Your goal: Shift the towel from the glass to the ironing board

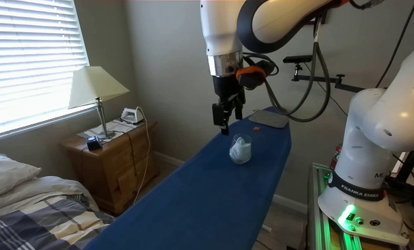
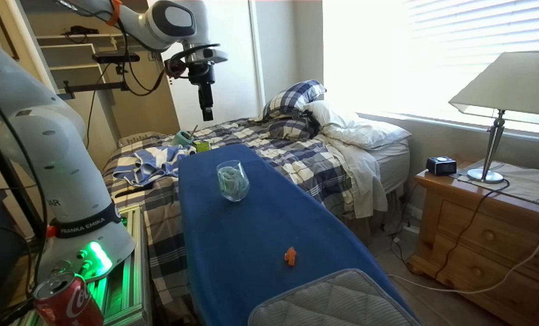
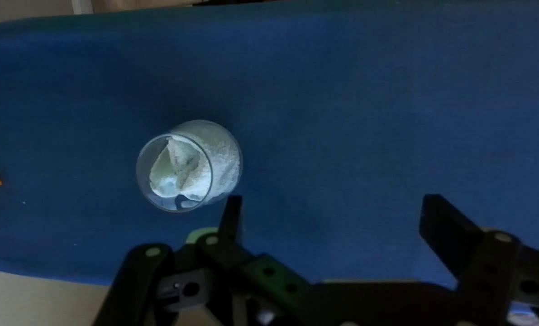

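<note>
Inside the glass (image 3: 151, 154) (upright on the blue bench (image 1: 193, 205)) sits the pale towel (image 1: 241, 151), bunched up. The 2 fingers (image 3: 450, 235) are parted wide, released, higher than the glass in both exterior views and off to its side. An orange scrap (image 2: 290, 256) lies apart from the glass; the grey quilted pad (image 2: 337, 301) lies farther from the glass, past the scrap.

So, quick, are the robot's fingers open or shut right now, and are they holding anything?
Gripper: open, fingers wide apart, holding nothing; the towel is in the glass.
</note>
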